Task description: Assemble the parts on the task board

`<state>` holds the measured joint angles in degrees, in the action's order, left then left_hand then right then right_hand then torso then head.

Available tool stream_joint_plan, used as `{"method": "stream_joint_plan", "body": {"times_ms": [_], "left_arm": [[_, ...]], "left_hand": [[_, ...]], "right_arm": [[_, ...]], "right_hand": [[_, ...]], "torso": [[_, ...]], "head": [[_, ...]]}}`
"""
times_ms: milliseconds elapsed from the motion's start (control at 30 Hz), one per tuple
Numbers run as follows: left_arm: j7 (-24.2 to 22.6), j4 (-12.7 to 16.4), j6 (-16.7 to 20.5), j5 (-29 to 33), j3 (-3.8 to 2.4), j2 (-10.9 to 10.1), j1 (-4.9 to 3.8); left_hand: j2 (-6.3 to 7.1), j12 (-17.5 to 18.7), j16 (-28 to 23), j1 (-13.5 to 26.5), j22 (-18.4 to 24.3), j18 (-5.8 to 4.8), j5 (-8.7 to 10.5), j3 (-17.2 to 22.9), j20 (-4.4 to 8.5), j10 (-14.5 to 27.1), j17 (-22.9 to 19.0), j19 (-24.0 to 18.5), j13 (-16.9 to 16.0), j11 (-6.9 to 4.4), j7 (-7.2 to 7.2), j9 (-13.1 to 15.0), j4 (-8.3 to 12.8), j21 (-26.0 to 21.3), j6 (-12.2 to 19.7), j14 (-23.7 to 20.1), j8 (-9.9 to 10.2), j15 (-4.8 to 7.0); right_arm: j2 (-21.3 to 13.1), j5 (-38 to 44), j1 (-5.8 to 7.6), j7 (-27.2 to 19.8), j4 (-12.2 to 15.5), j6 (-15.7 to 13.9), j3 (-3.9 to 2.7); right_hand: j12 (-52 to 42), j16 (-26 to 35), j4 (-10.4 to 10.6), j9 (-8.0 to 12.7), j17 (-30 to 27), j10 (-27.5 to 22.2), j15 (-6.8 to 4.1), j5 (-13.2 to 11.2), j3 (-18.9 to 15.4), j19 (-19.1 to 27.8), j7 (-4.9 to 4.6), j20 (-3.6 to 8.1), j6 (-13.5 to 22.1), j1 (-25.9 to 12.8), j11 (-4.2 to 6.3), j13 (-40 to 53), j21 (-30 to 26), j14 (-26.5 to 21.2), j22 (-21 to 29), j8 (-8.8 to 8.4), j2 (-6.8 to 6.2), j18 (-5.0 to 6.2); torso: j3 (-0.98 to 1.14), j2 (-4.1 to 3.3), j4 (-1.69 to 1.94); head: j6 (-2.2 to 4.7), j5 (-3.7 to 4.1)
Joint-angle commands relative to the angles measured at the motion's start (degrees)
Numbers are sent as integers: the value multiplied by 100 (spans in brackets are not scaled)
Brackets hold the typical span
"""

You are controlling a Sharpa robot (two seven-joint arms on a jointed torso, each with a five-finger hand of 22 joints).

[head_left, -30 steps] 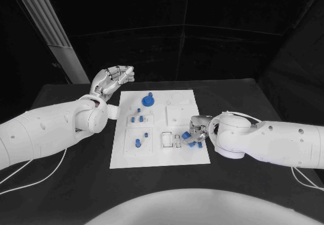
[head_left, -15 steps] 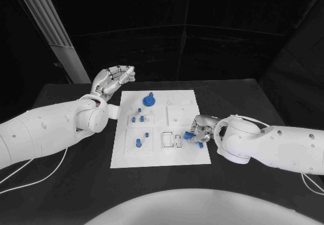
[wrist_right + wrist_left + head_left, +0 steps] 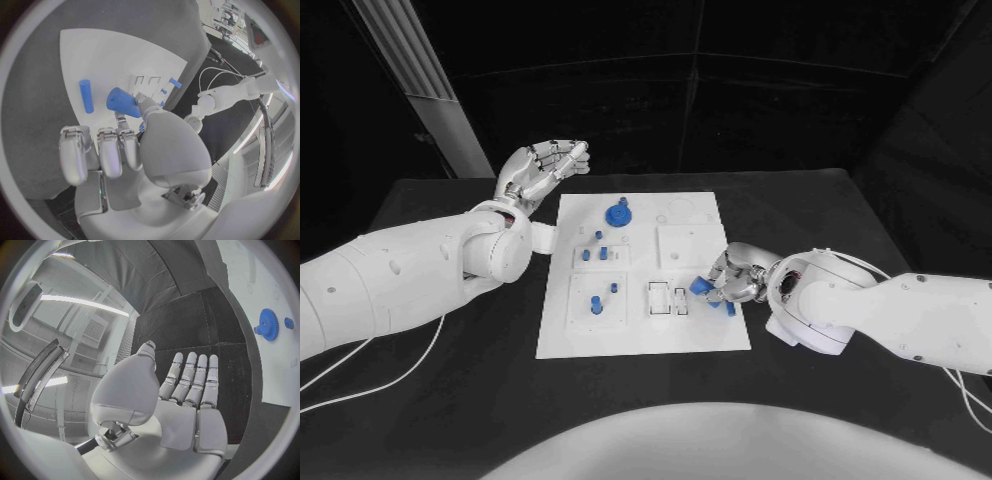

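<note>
The white board lies in the middle of the black table, and no writing on it can be read. At its right edge the right hand pinches a blue cylindrical part between thumb and a finger, just above the board; its other fingers are curled side by side. A blue peg lies flat on the board just beside that part. On the board's far end stands a blue gear; nearer, small blue pegs stand in one raised square plate, and two more in the plate below it. Slotted frames sit beside the right hand. The left hand hovers off the board's far left corner, empty, fingers straight and close together.
</note>
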<state>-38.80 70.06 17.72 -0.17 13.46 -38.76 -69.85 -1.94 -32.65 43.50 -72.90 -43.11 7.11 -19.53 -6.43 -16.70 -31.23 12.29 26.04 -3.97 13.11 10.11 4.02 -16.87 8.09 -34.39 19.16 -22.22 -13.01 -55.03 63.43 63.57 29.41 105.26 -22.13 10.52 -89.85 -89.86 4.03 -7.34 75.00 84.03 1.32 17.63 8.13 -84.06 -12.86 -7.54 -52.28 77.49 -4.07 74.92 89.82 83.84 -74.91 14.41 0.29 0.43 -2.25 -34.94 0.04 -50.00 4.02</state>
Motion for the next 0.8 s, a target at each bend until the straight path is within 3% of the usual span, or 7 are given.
{"method": "stream_joint_plan", "body": {"times_ms": [33,200,367,800], "left_arm": [[-1040,-14,-74,3,-3,11,-8],[-1036,-27,-79,3,-3,24,-7],[-1029,-41,-82,3,-3,36,-5],[-1021,-71,-94,3,-3,57,5]], "left_hand": [[-57,-22,30,14,7,-35,-36,-38,9,27,-7,26,8,1,509,1,12,-35,-2,-32,-22,5],[-57,-22,30,14,7,-35,-36,-38,9,27,-7,26,8,1,509,1,12,-35,-2,-32,-22,5],[-58,-25,33,14,8,-35,-37,-40,9,27,-10,26,8,0,509,0,12,-36,-2,-33,-23,5],[-60,-29,36,13,8,-35,-39,-42,9,28,-15,25,8,0,509,0,12,-36,-2,-34,-25,5]], "right_arm": [[-12,-1351,45,-587,29,-327,-9],[22,-2196,82,-859,-21,-400,-11],[92,-2891,101,-986,-111,-476,-12],[409,-3302,112,-631,-310,-394,-13]], "right_hand": [[-15,-14,50,23,1500,597,-43,-51,0,-594,535,46,-579,-50,21,1508,18,616,-1509,-52,-27,-43],[-15,-14,117,47,1500,597,-41,-105,-30,-594,532,46,-630,-174,19,1508,18,616,-1509,-122,-47,-43],[-15,-14,329,71,1500,597,-40,-188,-136,-594,533,43,-738,-485,19,1508,18,616,-1509,-207,-29,-43],[-15,-14,456,83,1500,597,-63,-310,-234,-594,562,58,-869,-656,44,1508,18,616,-1509,-277,-14,-43]], "torso": [[0,-2,-3],[-1,-2,6],[-2,-1,5],[1,6,-1]], "head": [[0,2],[0,3],[0,-12],[0,-15]]}}
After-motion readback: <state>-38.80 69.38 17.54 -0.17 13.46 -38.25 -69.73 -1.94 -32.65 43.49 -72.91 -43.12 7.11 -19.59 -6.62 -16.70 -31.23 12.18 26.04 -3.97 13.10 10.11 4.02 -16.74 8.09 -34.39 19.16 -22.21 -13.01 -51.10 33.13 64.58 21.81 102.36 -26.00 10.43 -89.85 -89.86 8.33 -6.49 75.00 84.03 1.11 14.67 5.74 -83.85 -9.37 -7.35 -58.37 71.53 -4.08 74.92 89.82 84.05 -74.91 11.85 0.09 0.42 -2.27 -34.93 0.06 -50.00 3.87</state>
